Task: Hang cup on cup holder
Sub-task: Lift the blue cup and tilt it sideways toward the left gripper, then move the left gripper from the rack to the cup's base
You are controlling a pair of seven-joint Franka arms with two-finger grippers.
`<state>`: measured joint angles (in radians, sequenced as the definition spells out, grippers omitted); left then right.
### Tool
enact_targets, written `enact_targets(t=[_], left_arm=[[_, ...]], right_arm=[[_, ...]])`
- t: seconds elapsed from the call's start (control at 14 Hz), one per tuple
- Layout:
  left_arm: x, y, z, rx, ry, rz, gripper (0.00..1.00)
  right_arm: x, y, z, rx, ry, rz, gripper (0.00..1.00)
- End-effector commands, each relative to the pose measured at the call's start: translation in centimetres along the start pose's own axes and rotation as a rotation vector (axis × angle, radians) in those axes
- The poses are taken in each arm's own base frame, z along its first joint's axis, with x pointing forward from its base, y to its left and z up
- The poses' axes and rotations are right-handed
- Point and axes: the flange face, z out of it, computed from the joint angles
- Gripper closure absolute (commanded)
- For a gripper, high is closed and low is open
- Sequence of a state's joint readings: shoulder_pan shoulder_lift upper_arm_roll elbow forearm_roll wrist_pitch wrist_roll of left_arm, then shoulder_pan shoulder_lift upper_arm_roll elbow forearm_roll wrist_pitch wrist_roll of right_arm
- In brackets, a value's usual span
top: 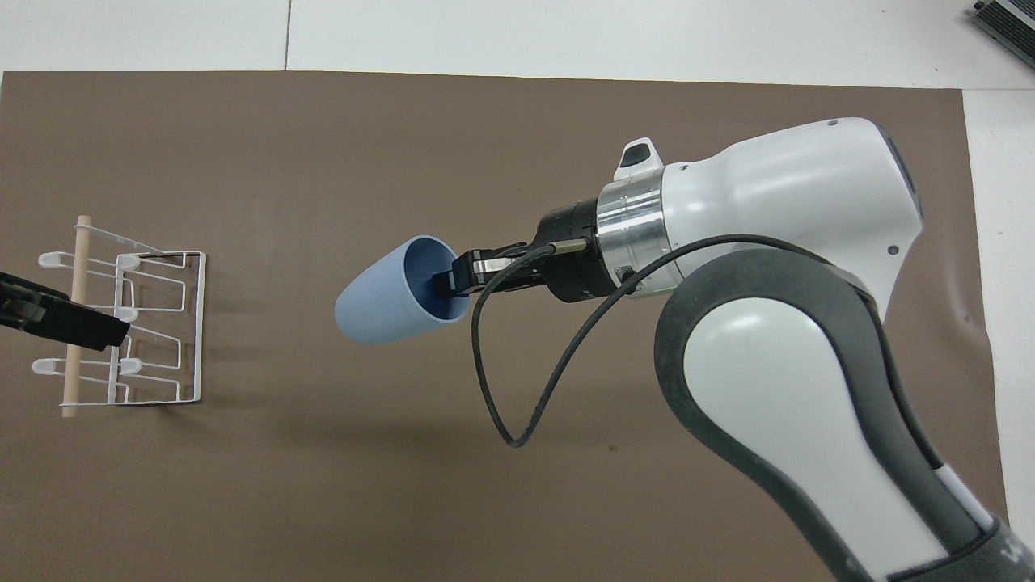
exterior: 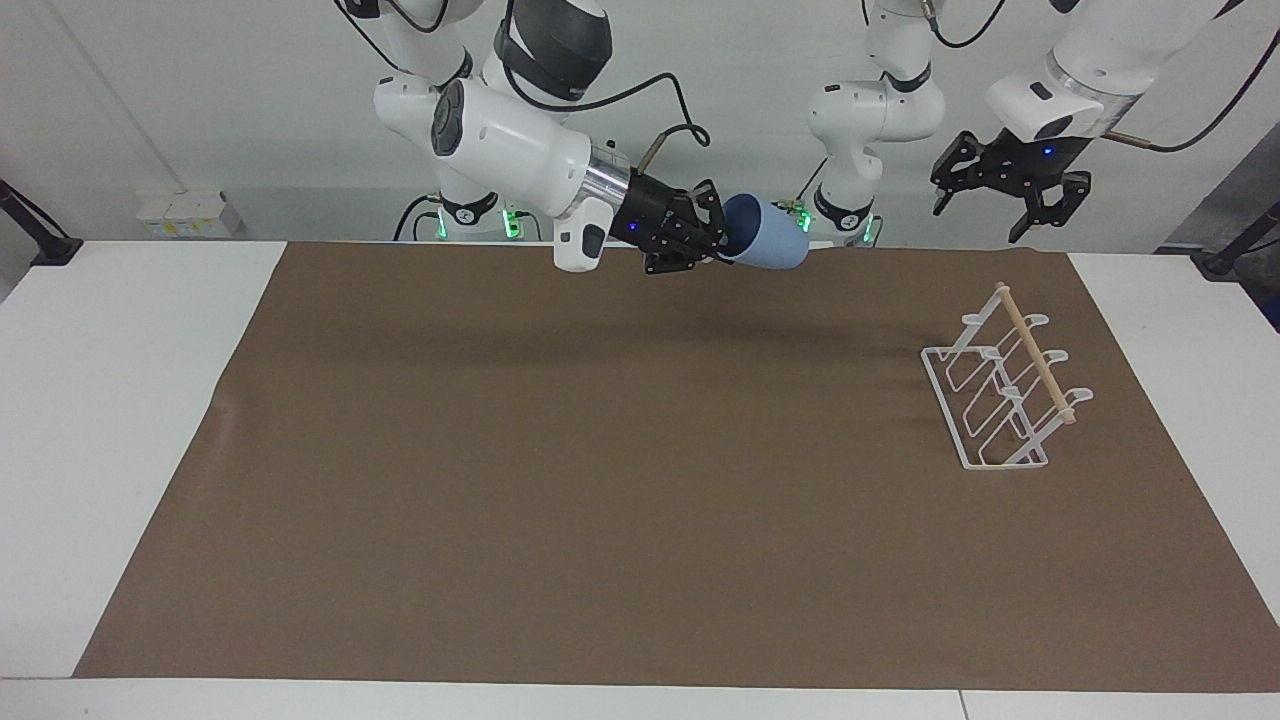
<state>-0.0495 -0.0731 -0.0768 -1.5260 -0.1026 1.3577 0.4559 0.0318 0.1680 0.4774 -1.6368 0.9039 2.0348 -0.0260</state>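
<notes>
R gripper is clamped on the rim of the light-blue cup, one finger inside the mouth, cup on its side up in the air over the brown mat; to do the carry well I'd keep the grip firm, then tip the mouth down onto a prong of the white wire cup holder at the L arm's end. L gripper is moving w/ jaws spread, raised near the holder. Mat between is bare, so plenty of room; watch the wooden dowel and the L gripper.
</notes>
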Motion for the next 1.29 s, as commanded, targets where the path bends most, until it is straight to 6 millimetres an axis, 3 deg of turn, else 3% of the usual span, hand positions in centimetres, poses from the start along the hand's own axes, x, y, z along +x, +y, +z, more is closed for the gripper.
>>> enact_targets(t=[0.0,0.21,0.43,0.57,0.86,1.21], left_arm=[[-0.1,1.7,0.5,-0.047,0.01,0.202,0.0],[0.8,4.2,1.4,-0.053,0.006,0.325,0.0],[1.1,5.3,3.1,-0.077,0.142,0.537,0.0],[2.0,8.2,4.2,-0.08,0.205,0.68,0.0],[4.0,13.0,5.1,-0.016,0.285,0.767,0.0],[4.6,14.1,6.7,-0.046,0.35,0.761,0.0]], right_arm=[[-0.4,-0.1,-0.3,0.02,0.017,0.029,1.0],[-0.3,-0.1,-0.4,0.021,0.029,0.028,1.0],[-0.4,-0.2,-0.3,0.021,0.028,0.034,1.0],[-0.5,-0.4,-0.2,0.021,0.028,0.031,1.0],[-0.4,-0.4,-0.2,0.021,0.029,0.038,1.0],[-0.4,-0.3,-0.2,0.019,0.03,0.039,1.0]])
